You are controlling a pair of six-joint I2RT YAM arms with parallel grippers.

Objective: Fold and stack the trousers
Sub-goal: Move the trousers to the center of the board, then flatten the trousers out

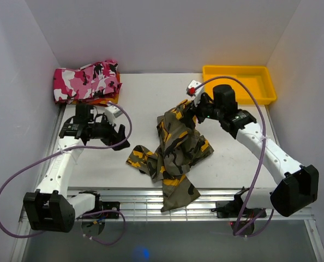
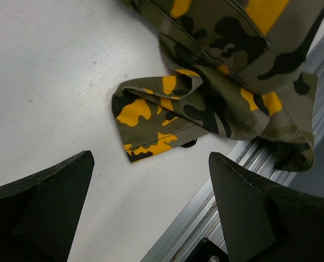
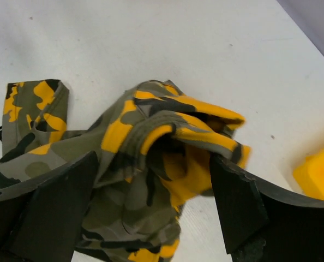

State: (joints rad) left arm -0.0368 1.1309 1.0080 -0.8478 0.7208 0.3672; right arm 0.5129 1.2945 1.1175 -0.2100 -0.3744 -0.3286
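Inspector: Trousers (image 1: 178,144) crumpled at middle of surface (image 1: 145,98), one leg hanging over near edge. Right claw (image 3: 154,158) spread around bunched cloth, pinching nothing. Left claw (image 2: 151,158) spread near leg hem.

Supervisor: Recommend flattening first: pinch waistband corners, pull taut, then fold.

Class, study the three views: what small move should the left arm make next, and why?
Probably lower the open left gripper onto the leg hem lying flat just ahead of it: the trousers are crumpled, one end over the near rail, so they need spreading first.
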